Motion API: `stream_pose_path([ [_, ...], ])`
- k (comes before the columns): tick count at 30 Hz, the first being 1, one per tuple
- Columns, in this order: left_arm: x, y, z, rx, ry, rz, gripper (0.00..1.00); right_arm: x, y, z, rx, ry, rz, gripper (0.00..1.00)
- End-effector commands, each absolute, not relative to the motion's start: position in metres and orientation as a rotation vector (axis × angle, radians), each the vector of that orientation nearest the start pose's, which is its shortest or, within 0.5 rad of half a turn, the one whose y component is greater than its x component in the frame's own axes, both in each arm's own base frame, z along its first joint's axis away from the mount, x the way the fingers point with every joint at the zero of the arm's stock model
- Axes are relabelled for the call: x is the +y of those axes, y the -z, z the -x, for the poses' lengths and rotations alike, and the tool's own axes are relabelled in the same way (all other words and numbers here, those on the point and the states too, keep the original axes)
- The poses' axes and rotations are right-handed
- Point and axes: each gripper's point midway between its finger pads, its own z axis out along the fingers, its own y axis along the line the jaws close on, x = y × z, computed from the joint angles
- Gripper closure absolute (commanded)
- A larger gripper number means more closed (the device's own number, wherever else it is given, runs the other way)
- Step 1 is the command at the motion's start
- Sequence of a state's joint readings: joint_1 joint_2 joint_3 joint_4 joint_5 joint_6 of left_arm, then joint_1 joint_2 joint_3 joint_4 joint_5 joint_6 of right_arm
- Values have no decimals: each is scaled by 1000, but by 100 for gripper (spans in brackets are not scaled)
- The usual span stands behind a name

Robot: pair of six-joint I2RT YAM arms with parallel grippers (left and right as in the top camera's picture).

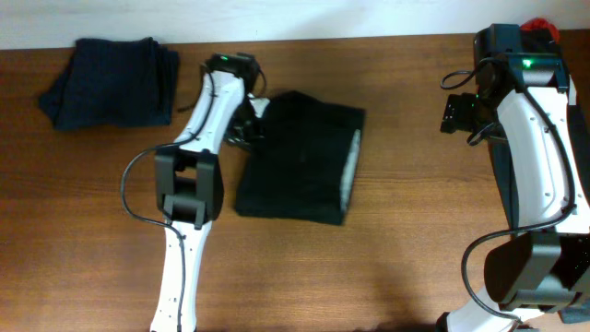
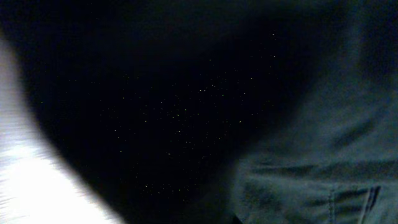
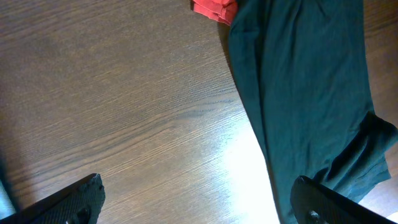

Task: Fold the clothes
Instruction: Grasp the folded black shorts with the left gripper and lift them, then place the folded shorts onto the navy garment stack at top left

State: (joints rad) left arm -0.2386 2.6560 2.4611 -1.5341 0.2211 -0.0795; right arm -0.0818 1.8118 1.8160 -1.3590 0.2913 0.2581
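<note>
Black garment (image 1: 300, 157) flat on brown wood tabletop (image 1: 387, 258), folded to a rough rectangle. Pale inner edge (image 1: 351, 166) showing along its right side.

Left claw (image 1: 245, 122) down at the upper left corner of the black garment, on or against the cloth. Hidden under the wrist from overhead. Left wrist view filled with dark fabric pressed close, a stitched seam low at the right and a pale blur at the left. No fingers made out there, so cannot tell whether this claw is apart, together or clamped on cloth.

Navy garment (image 1: 111, 81) well apart from the black garment, off to its left and farther back. Lying flat, folded into a rough rectangle, touching nothing else.

Right claw (image 3: 199, 205) well to the right of the black garment, held above bare wood. Fingers (image 3: 78, 199) spread wide, nothing between them.

Another dark garment (image 3: 305, 93) farther right of the black garment, lying long and rumpled, partly beneath the right arm (image 1: 539, 157). Not touched by the right claw. Red piece (image 3: 214, 9) at that garment's far end. Seen from overhead only as a red patch behind the arm's top.
</note>
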Motion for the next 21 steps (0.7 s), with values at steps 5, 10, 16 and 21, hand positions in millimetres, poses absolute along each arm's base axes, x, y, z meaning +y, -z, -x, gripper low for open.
stream_pose_path([
  [5,43,-44,-525,2999,-435,181,99,-85,-204,-374,2803,416,-542,1],
  [10,76,-116,-557,2747,-395,361,100,-85,-204,-374,2803,416,-542,1],
  [16,93,-180,-577,2473,-386,580,100,-85,-204,-374,2803,416,-542,1],
  [21,112,-202,-592,2324,-453,647,100,-85,-204,-374,2803,416,-542,1],
])
